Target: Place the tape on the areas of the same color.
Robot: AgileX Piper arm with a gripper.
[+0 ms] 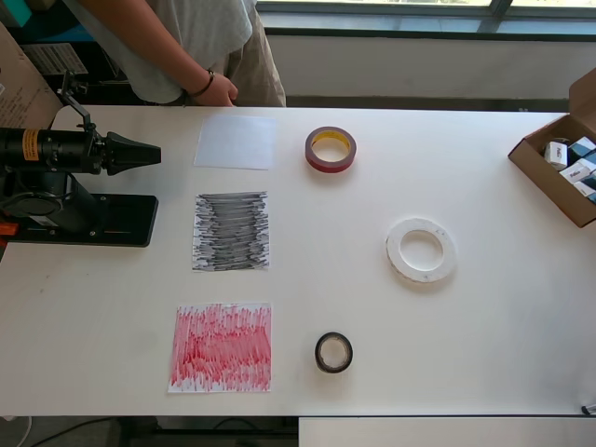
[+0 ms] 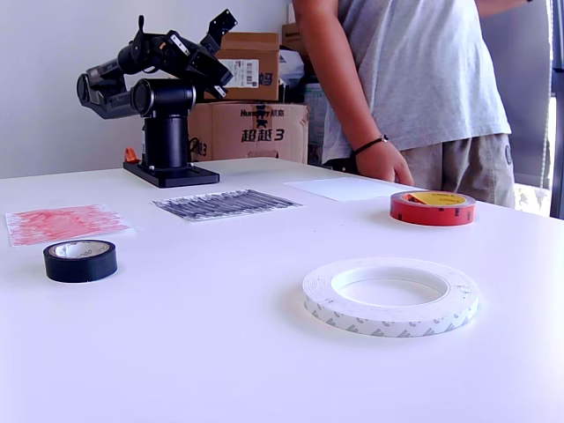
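On the white tabletop [image 1: 484, 168], nothing of the sorting is done yet: all three rolls lie off the paper sheets. Taking the black-scribbled square sheet [image 1: 231, 231] at the middle of the column as the landmark, the plain white square sheet [image 1: 237, 142] lies just above it in the overhead view and the red-scribbled square sheet [image 1: 222, 346] just below it. All three sheets are bare.

The red roll of tape with a yellow core [image 1: 331, 149] sits to the right of and above the black sheet in the overhead view, level with the white sheet rather than the red one. The wide, flat white ring of tape [image 1: 422, 250] lies well to the right of the black sheet, roughly level with it. The small black roll of tape [image 1: 333, 352] rests below and to the right of the black sheet, beside the red sheet.

The black Piper arm's gripper [image 1: 149, 153] is folded back over its base to the left of the black sheet, holding nothing; its jaws are closed.

A person's hand [image 1: 216, 91] rests on the table edge beyond the white sheet.

By my reading, every roll remains to be carried, none to the sheet nearest it.
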